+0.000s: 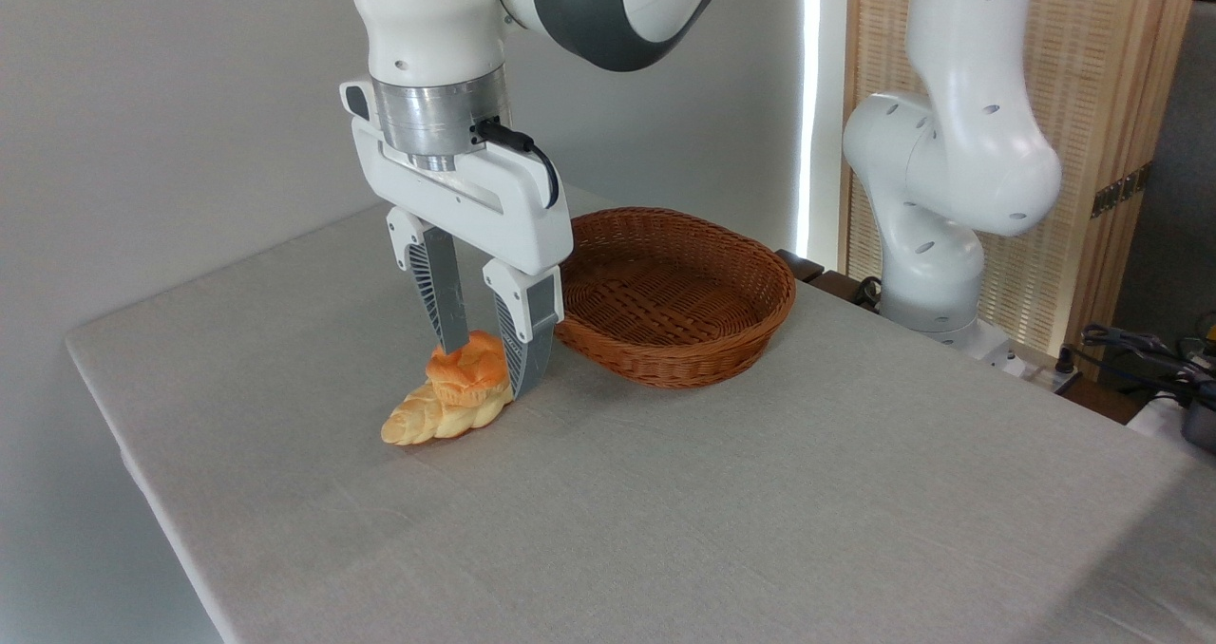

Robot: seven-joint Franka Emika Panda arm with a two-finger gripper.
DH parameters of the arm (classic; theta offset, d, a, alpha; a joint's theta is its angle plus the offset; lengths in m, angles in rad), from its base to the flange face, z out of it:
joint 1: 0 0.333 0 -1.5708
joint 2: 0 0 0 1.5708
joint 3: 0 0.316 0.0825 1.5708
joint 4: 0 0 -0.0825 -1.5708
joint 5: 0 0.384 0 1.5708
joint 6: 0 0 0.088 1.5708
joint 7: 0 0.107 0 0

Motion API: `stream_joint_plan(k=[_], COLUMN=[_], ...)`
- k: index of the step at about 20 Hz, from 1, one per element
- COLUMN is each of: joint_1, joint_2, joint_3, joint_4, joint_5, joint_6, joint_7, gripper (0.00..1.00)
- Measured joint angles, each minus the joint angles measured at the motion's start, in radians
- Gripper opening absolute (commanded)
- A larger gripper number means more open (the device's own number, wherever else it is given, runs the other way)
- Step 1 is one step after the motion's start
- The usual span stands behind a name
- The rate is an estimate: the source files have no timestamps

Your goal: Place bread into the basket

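The bread, a small round orange-brown bun with a knobbly top, sits between the two fingers of my gripper. The jaws are wide open and do not press against its sides. It is low over the table and rests against the top of a pale braided loaf. The left finger hides part of its back edge. The basket, a shallow oval of reddish-brown wicker, stands just right of and behind the gripper, with nothing inside. The gripper's right finger is close to the basket's near-left rim.
A grey cloth covers the table, whose left edge runs diagonally from the back to the front. The arm's white base stands behind the basket at the right. Cables and dark gear lie off the far right edge.
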Motion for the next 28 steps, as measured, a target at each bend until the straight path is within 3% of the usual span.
stream_joint_plan(k=[28], joint_1=[-0.001], joint_2=[0.016], joint_3=[-0.01], joint_4=[0.0], joint_5=[0.0], joint_6=[0.0], joint_7=[0.0], gripper=[1.0])
